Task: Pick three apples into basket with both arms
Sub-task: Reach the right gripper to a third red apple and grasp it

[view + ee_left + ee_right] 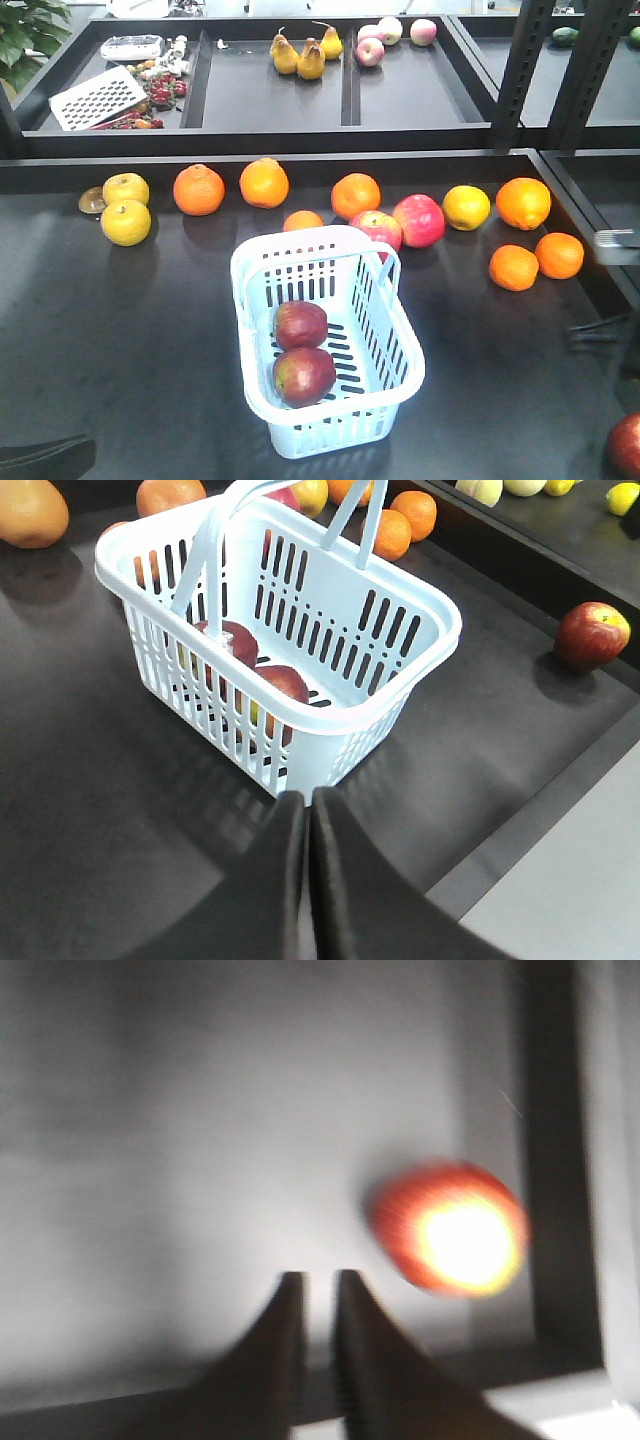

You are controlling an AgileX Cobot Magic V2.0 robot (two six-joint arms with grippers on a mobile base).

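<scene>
The pale blue basket (pixel 300 238) stands mid-table and holds two dark maroon apples (pixel 300 323) (pixel 303 375). The third apple (pixel 626 445) lies on the table at the bottom right corner. In the left wrist view my left gripper (pixel 307 798) is shut and empty, just short of the basket's near corner (pixel 330 715), with both apples (pixel 283 685) inside and the third apple (pixel 592 635) far right. In the blurred right wrist view my right gripper (pixel 314 1278) is empty, jaws a narrow gap apart, and the apple (pixel 450 1228) lies just ahead to its right.
Oranges (pixel 199 189), yellow fruit (pixel 126 222) and brighter pink-red apples (pixel 418 220) lie in a row behind the basket. A raised dark shelf edge (pixel 300 140) runs behind them. The table's right rim (pixel 560 1160) is close beside the third apple.
</scene>
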